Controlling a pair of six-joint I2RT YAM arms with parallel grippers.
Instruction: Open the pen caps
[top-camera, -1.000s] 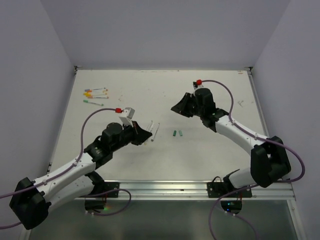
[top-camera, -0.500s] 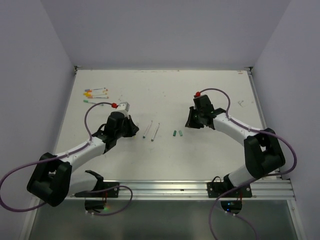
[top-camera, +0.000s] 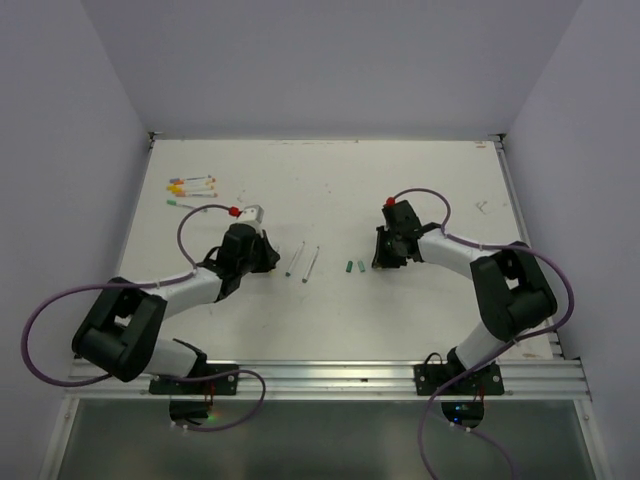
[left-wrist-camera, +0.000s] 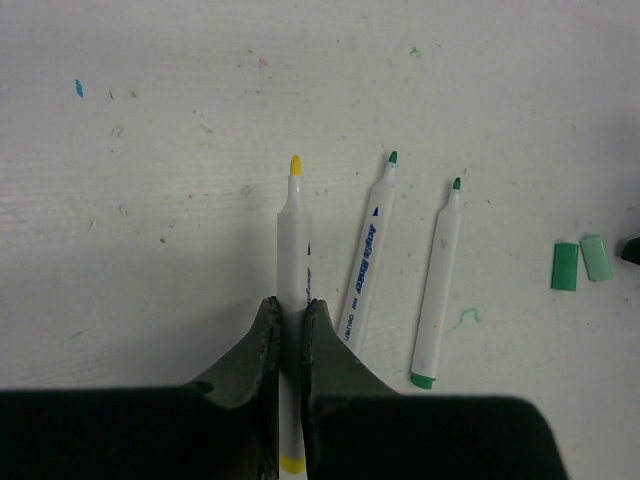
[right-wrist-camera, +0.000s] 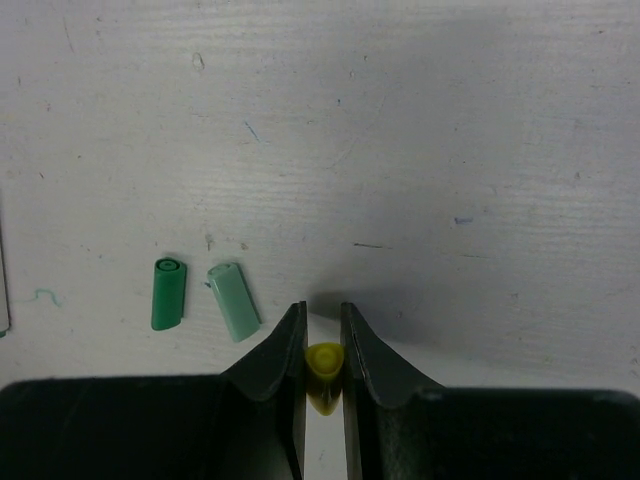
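Within the last second both arms have come down from mid-air to the desk (top-camera: 330, 180), drawn apart from each other. The left hand (left-wrist-camera: 290, 308) pinches the bare-tipped yellow pen (left-wrist-camera: 295, 225) just beside two uncapped green pens (left-wrist-camera: 367, 255). The right hand (right-wrist-camera: 322, 318) is pinched on the yellow cap (right-wrist-camera: 324, 360), near two green caps (right-wrist-camera: 168, 293). A third pen looks opened, while capped pens (top-camera: 192, 186) wait at the far left
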